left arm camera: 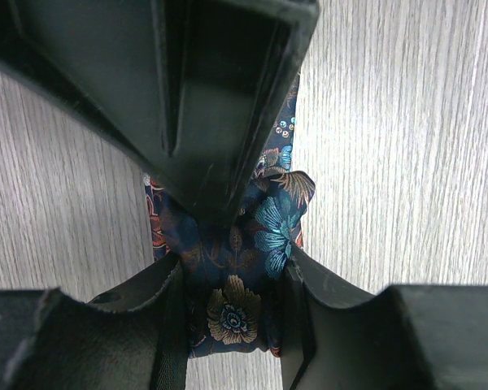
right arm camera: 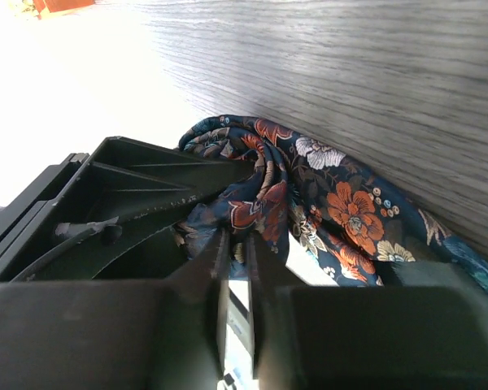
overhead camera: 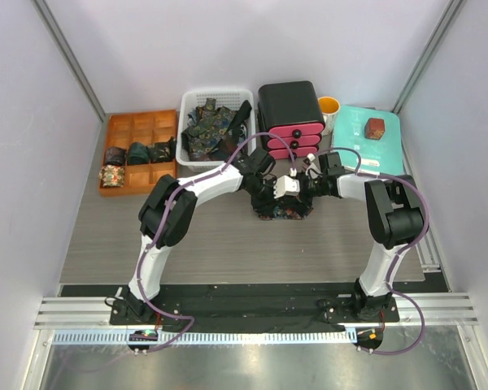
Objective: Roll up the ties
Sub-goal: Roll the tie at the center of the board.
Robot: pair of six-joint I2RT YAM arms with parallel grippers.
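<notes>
**2 grippers meeting on 1 tie at mid-table**

Top external view: both arms are bending inward over the grey wood-grain table (overhead camera: 228, 236). The left gripper (overhead camera: 270, 189) and right gripper (overhead camera: 299, 188) are facing each other just above a bunched floral tie (overhead camera: 281, 210) lying at the table's centre. At the far left, an orange compartment tray (overhead camera: 142, 130) is holding 4 rolled ties (overhead camera: 138, 152). Beside it, a white basket (overhead camera: 197, 101) is holding loose ties (overhead camera: 205, 130). To its right are sitting a black drawer unit with pink fronts (overhead camera: 291, 118), a yellow cup (overhead camera: 328, 105) and a teal board (overhead camera: 386, 150) carrying a small red-brown box (overhead camera: 375, 127).

Left wrist view: the left gripper (left arm camera: 234, 272) is clamping the tie (left arm camera: 232, 313). Its 2 fingers (left arm camera: 130, 325) are pressing the dark blue fabric from either side, so the teal and tan flowers are bulging between them. A broad black finger (left arm camera: 211, 97) is reaching in from the top and touching the same bundle. The table (left arm camera: 407, 122) is showing on both sides.

Right wrist view: the right gripper (right arm camera: 236, 244) is drawn in to a thin slit, and its tips are nipping a fold of the tie (right arm camera: 333, 203). The rest of the fabric is piling up in folds to the right, resting on the table (right arm camera: 350, 73). A ribbed black finger (right arm camera: 146, 187) is lying against the tie from the left.
</notes>
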